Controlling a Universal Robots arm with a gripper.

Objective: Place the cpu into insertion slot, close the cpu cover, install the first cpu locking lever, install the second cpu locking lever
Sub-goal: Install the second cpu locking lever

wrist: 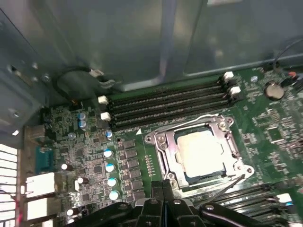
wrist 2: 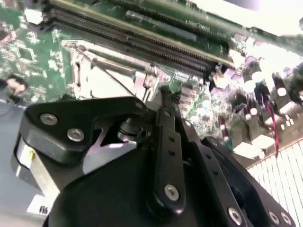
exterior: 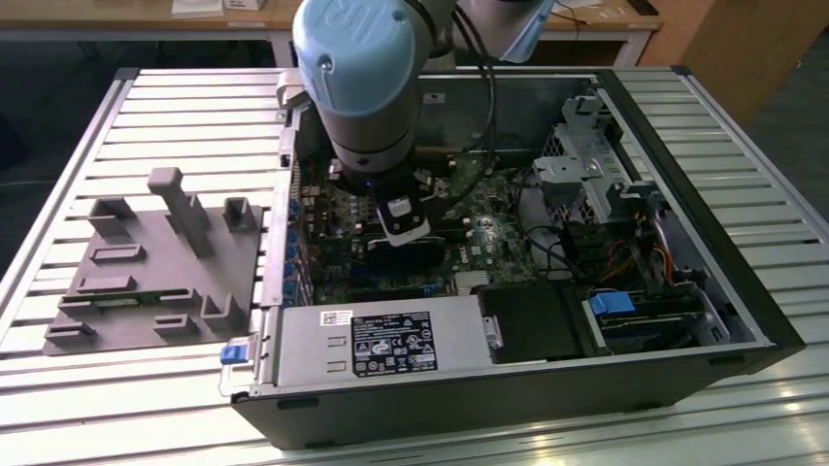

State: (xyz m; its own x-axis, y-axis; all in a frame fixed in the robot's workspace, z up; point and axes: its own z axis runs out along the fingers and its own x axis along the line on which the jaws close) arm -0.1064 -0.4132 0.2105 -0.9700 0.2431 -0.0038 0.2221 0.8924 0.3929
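Silvery cpu [wrist: 201,152] sits in the insertion slot [wrist: 166,163] on the green motherboard [wrist: 90,161], the cpu cover [wrist: 199,120] closed around it. Black fingers [wrist: 163,196] pressed together, holding nothing, just beside the slot's edge, inside the open computer case [exterior: 725,320].

Exterior view: high, off the arm, angled down into the open computer case [exterior: 518,320] on the slatted surface [exterior: 130,126], far enough to take in the whole case and the arm's lower part. First wrist view: close over the motherboard [wrist: 85,161], looking past the tool [wrist: 163,189] at the insertion slot [wrist: 199,151] and memory slots [wrist: 165,104]. Second wrist view: closer still, from behind the tool [wrist 2: 163,94], facing the same insertion slot [wrist 2: 109,73] and memory slots [wrist 2: 142,40] shared with the first.
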